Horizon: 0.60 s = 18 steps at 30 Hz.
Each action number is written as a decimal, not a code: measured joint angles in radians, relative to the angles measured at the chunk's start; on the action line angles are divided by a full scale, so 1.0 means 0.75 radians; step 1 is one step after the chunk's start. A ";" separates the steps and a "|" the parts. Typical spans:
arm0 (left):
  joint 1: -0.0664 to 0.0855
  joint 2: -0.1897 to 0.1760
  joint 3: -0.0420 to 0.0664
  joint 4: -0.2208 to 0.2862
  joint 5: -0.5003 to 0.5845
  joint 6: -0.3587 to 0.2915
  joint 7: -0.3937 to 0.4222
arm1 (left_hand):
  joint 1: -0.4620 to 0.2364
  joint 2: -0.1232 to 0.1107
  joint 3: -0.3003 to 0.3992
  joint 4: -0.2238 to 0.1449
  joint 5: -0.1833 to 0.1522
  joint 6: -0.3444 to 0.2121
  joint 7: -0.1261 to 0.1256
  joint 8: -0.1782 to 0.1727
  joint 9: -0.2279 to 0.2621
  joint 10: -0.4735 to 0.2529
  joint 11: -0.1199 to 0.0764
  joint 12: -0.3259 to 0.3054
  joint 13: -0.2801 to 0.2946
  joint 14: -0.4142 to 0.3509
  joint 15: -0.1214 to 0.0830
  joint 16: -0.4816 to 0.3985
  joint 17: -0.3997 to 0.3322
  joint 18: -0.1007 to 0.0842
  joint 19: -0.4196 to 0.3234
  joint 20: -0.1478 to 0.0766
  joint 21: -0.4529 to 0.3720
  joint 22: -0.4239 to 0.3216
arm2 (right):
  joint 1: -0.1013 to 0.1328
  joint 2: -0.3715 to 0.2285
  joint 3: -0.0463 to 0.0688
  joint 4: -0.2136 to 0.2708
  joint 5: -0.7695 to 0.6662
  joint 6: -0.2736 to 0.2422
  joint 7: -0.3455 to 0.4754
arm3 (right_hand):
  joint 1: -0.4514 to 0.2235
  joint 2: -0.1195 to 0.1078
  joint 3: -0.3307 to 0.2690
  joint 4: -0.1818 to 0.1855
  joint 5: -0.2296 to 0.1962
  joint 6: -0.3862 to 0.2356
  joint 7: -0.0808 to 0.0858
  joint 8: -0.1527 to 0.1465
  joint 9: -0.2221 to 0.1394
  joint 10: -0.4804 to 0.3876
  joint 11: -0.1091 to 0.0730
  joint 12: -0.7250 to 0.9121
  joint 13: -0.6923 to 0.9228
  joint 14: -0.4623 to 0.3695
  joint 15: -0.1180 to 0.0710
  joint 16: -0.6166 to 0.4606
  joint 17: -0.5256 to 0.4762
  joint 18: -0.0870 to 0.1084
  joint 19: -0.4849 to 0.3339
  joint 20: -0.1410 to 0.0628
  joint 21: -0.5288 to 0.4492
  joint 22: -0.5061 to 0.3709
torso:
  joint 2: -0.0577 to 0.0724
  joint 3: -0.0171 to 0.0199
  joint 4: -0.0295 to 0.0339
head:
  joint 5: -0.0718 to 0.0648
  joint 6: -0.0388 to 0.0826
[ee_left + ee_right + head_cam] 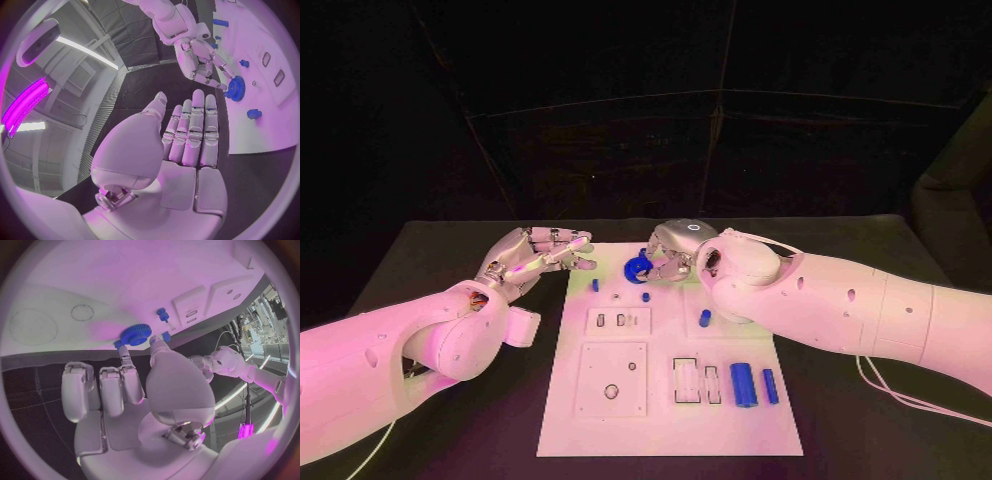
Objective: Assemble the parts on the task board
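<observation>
You see your right hand (pixel 678 252) at the far end of the white flat task board (pixel 733 420), where its fingers (pixel 127 360) pinch the large blue toothed plastic gear (pixel 135 334) against the board surface. Your left hand (pixel 531 258) hovers over the black desk (pixel 444 260) just beside the board's far left corner, fingers straight and grasping nothing. Two blue cylinders (pixel 753 385) lie beside slots near the board's near right side.

white task board (pixel 574 425), blue gear (pixel 636 268), black table (pixel 444 260)
</observation>
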 measured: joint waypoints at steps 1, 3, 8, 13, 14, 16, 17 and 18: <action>0.000 -0.001 0.000 0.000 0.000 0.000 0.000 | 0.000 0.000 0.000 0.000 0.000 0.000 0.000 0.000 0.000 0.000 0.000 0.000 0.000 0.000 0.000 0.000 0.000 0.000 0.000 0.000 0.000 0.000 | 0.000 -0.016 0.000 0.012 0.006 -0.022 0.016 | 0.017 0.005 0.004 -0.007 0.000 0.004 0.000 0.000 0.000 0.000 0.000 0.000 0.000 0.000 0.000 0.000 0.000 0.000 0.000 0.000 0.000 0.000 | 0.000 0.0001 -0.0006 | 0.000 0.001; 0.000 -0.003 0.000 -0.001 0.000 0.000 0.000 | 0.000 0.000 0.001 -0.001 0.000 0.000 0.000 0.000 0.000 0.000 0.000 0.000 0.000 0.000 0.000 0.000 0.000 0.000 0.000 0.000 0.000 0.000 | 0.000 -0.067 0.000 0.051 0.031 -0.073 0.064 | 0.044 0.011 0.005 -0.024 0.000 0.004 0.000 0.000 0.000 0.000 0.000 0.000 0.000 0.000 0.000 0.000 0.000 0.000 0.000 0.000 0.000 0.000 | -0.001 0.0008 -0.0020 | 0.000 0.004; 0.000 -0.006 0.000 -0.008 0.000 0.000 -0.001 | 0.000 0.000 0.004 -0.004 0.000 0.000 0.000 0.000 0.000 0.000 0.000 0.000 0.000 0.000 0.000 0.000 0.000 0.000 0.000 0.000 0.000 0.000 | 0.000 -0.223 0.000 0.124 0.149 -0.131 0.185 | 0.091 0.000 -0.004 -0.056 0.000 0.004 0.000 0.000 0.000 0.000 0.000 -0.014 0.000 0.000 0.000 0.000 0.000 0.000 0.000 0.000 0.000 0.000 | -0.004 0.0018 -0.0063 | -0.003 0.009; 0.000 0.002 0.000 -0.018 0.000 0.000 -0.001 | 0.000 0.000 0.004 -0.004 0.000 0.000 0.000 0.000 0.000 0.005 0.005 -0.005 0.000 0.000 0.000 0.000 0.001 0.000 0.000 0.000 0.000 -0.001 | 0.001 -0.380 0.000 0.133 0.338 -0.128 0.312 | 0.211 -0.009 0.003 -0.142 -0.035 0.019 -0.003 0.000 0.000 0.000 0.000 -0.026 0.000 0.000 0.000 0.000 0.000 0.000 0.000 0.000 0.000 0.000 | -0.012 0.0050 -0.0139 | -0.010 0.013; 0.000 0.005 0.000 -0.019 0.000 0.000 -0.001 | 0.000 0.000 0.004 -0.004 0.000 0.000 0.000 0.000 0.000 0.005 0.005 -0.005 0.000 0.000 0.000 0.000 0.001 0.000 0.000 0.000 0.000 -0.001 | 0.001 -0.398 0.000 0.132 0.372 -0.127 0.335 | 0.234 -0.014 0.004 -0.159 -0.047 0.019 -0.003 0.000 0.000 0.000 0.000 -0.032 0.000 0.000 0.000 0.000 0.000 0.000 0.000 0.000 0.000 0.000 | -0.013 0.0056 -0.0151 | -0.013 0.015; 0.000 0.010 0.000 -0.024 0.000 0.001 -0.001 | 0.000 0.000 0.004 -0.004 0.000 0.000 0.000 0.000 0.000 0.005 0.005 -0.005 0.000 0.000 0.000 0.000 0.001 0.000 0.000 0.000 0.000 -0.001 | 0.001 -0.436 0.000 0.130 0.445 -0.123 0.387 | 0.268 -0.020 0.005 -0.187 -0.067 0.019 -0.003 0.000 0.000 0.001 -0.001 -0.032 0.000 0.000 0.000 0.000 0.000 0.000 0.000 0.000 -0.005 0.000 | -0.016 0.0075 -0.0189 | -0.016 0.018; 0.000 0.012 0.000 -0.026 0.000 0.001 -0.001 | 0.000 0.000 0.007 -0.007 0.000 0.000 0.000 0.000 0.000 0.005 0.005 -0.005 0.000 0.000 0.000 0.000 0.002 0.000 0.000 0.000 0.000 -0.002 | 0.001 -0.451 0.000 0.128 0.474 -0.121 0.409 | 0.278 -0.020 0.004 -0.196 -0.072 0.019 -0.003 0.000 0.000 0.005 -0.005 -0.032 0.000 0.000 0.000 0.000 0.000 0.000 0.000 0.000 -0.005 0.000 | -0.017 0.0088 -0.0206 | -0.017 0.020; 0.000 0.015 0.000 -0.029 0.000 0.001 -0.001 | 0.000 0.000 0.009 -0.009 0.000 0.000 0.000 0.000 0.000 0.005 0.005 -0.005 0.000 0.000 0.000 0.000 0.003 0.000 0.000 0.000 0.000 -0.003 | 0.001 -0.465 0.000 0.125 0.501 -0.119 0.430 | 0.283 -0.017 0.004 -0.203 -0.073 0.019 -0.003 0.000 0.000 0.005 -0.005 -0.032 0.000 0.000 0.000 0.000 0.000 0.000 0.000 0.000 -0.005 0.000 | -0.018 0.0105 -0.0224 | -0.018 0.022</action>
